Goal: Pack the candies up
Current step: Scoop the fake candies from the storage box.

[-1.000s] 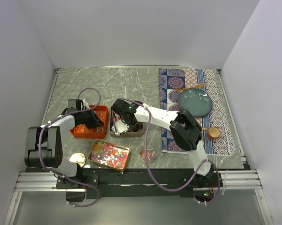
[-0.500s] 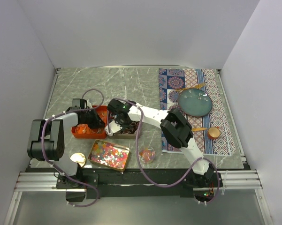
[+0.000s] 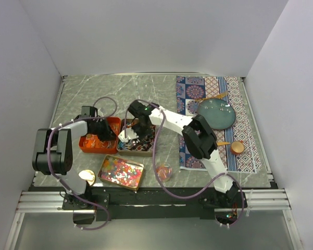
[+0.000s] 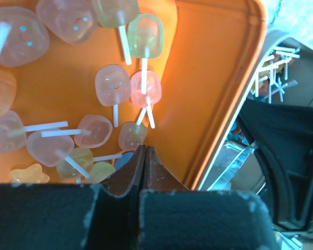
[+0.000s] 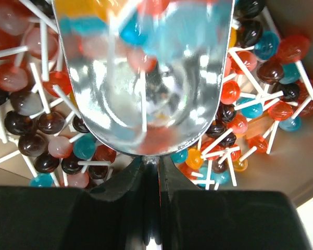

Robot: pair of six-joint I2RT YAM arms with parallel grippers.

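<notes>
Left gripper (image 4: 144, 152) is down inside the orange tray (image 4: 213, 78), fingers pressed together with nothing showing between them. The tips sit by the tray's side wall, just beside a pale pink piece among the pastel lollipops (image 4: 114, 86). Those lie scattered flat on the tray floor in pink, yellow and green, white sticks pointing every way.

Over to the right gripper (image 5: 152, 164): it's clamped on the stem of a shiny metal scoop (image 5: 146, 78). The bowl of the scoop is held out over the brown tray (image 5: 289, 174). Beneath it lies a dense heap of bright lollipops (image 5: 234, 94) in red, blue, orange and dark brown. The scoop's surface mirrors their colours, so I can't tell whether anything lies in it.

From the top camera, the two trays sit side by side mid-bench (image 3: 146, 94), orange on the left. An arm reaches into each. Nearer the arm bases, a rectangular tin (image 3: 142, 172) holds multicoloured bead-like candies (image 3: 120, 171), with a small glass bowl (image 3: 163, 171) just to its right. Well off to the right, a teal plate (image 3: 217, 113) rests on a patterned mat (image 3: 192, 91).
</notes>
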